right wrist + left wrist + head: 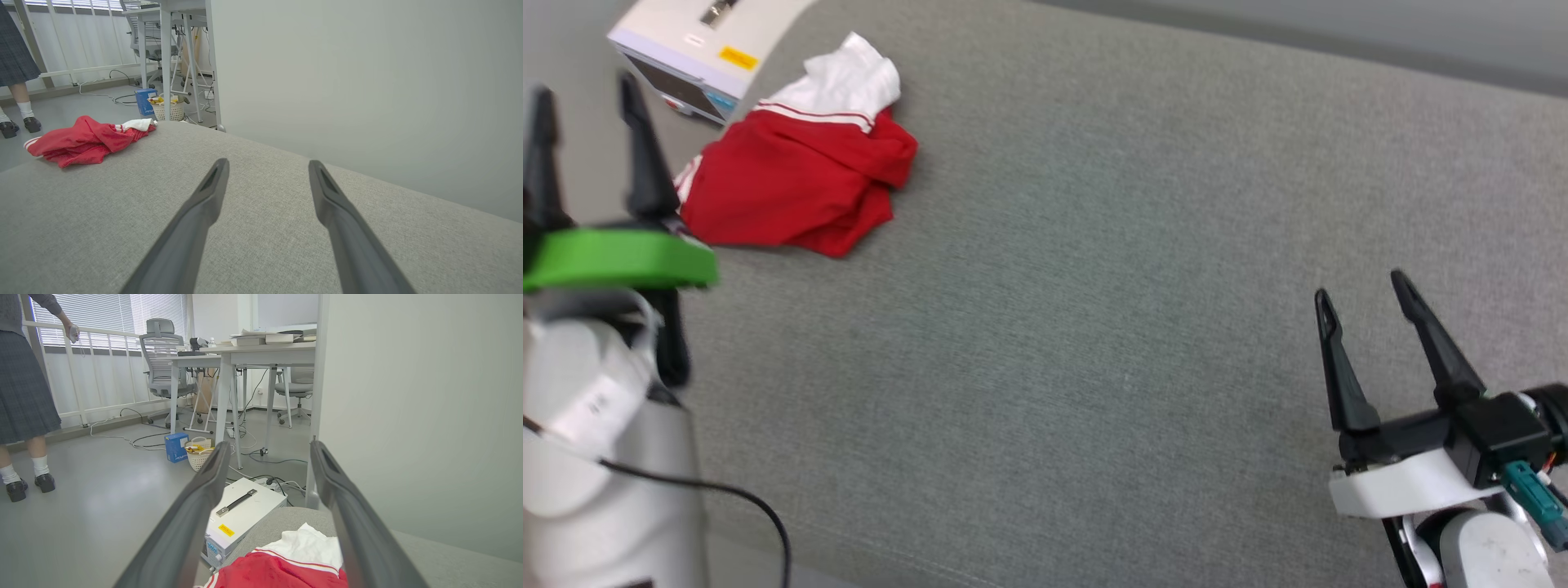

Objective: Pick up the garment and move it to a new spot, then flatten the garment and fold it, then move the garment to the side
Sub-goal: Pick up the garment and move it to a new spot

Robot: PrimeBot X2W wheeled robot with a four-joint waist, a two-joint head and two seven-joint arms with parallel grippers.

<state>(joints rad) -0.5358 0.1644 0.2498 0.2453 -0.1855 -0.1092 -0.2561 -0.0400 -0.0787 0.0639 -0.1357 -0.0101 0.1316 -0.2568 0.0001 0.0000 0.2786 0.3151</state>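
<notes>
The crumpled red-and-white jersey garment (800,184) is seen at ten o'clock on the grey fabric surface (1094,327). The left gripper (584,84), nine o'clock, and the right gripper (1360,285), four o'clock, are held spread, empty.

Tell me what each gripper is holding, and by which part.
Nothing is held. The left gripper and right gripper are both open and empty; the shirt lies crumpled on the grey surface, ungripped.

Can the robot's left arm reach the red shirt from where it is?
Probably yes. The left end effector is open and close beside the crumpled red shirt, and nothing lies between them on the grey surface.
</notes>
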